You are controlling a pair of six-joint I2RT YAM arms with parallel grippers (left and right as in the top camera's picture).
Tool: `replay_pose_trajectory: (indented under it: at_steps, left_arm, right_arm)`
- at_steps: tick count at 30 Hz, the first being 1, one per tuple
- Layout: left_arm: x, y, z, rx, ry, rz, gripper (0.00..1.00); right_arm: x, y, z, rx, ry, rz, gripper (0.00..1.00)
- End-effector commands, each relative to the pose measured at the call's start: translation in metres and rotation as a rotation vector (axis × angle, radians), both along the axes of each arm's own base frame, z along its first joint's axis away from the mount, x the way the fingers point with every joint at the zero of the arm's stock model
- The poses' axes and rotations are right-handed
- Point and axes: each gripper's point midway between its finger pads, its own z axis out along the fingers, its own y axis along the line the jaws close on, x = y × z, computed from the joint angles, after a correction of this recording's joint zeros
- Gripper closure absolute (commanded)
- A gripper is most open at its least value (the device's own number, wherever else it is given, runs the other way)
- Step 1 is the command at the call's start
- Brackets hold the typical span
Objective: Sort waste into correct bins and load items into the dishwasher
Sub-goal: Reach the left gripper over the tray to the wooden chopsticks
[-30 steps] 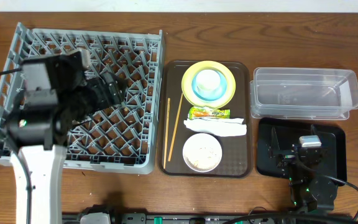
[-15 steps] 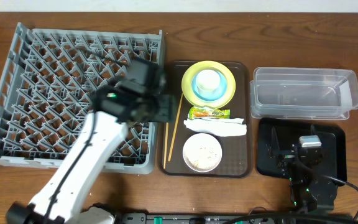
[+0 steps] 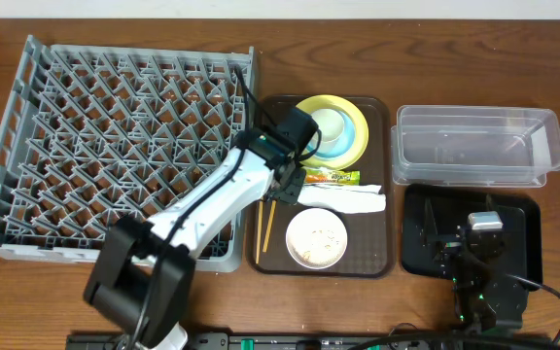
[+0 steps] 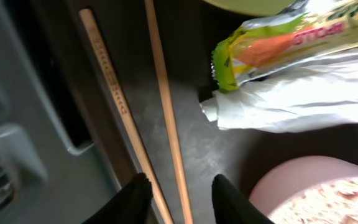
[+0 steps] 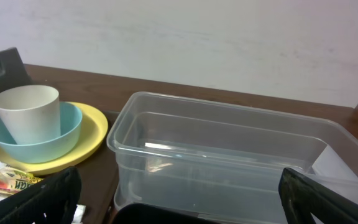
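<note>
Wooden tabletop (image 3: 552, 29) holds a brown tray (image 3: 377, 264); over it the left tool (image 4: 180, 198) hangs, fingers apart, straddling the chopsticks (image 4: 165, 118) (likely lined up for a pinch), while the right tool (image 5: 179, 194) sits parked, spread, above the black tray (image 3: 528, 219).

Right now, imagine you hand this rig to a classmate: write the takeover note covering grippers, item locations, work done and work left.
Left gripper: open, fingers straddling one of the chopsticks on the brown serving tray, not closed.
Right gripper: open, parked over the black tray, beside the clear tub.
On the serving tray: white cup in light blue bowl on yellow plate; snack wrapper; napkin; white bowl with rice.
Done: nothing in the dish rack or bins.
Left: load the dishes and chopsticks; bin wrapper, napkin and rice.
</note>
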Motion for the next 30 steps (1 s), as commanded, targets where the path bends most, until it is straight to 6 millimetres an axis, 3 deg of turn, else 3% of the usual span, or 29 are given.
replay_pose_trajectory:
  at_steps: [1,23,30]
  left_arm:
    - [0.000,0.006,-0.015,0.046,0.021,-0.007,0.66]
    - [0.001,0.000,-0.069,0.049,0.075,0.015,0.72]
    - [0.000,0.000,-0.071,0.049,0.075,0.015,0.88]
  right_arm:
    - [0.000,0.001,0.000,0.011,0.001,0.001,0.01]
    - [0.000,0.001,0.000,0.011,0.001,0.001,0.01]
    - [0.000,0.001,0.000,0.011,0.001,0.001,0.01]
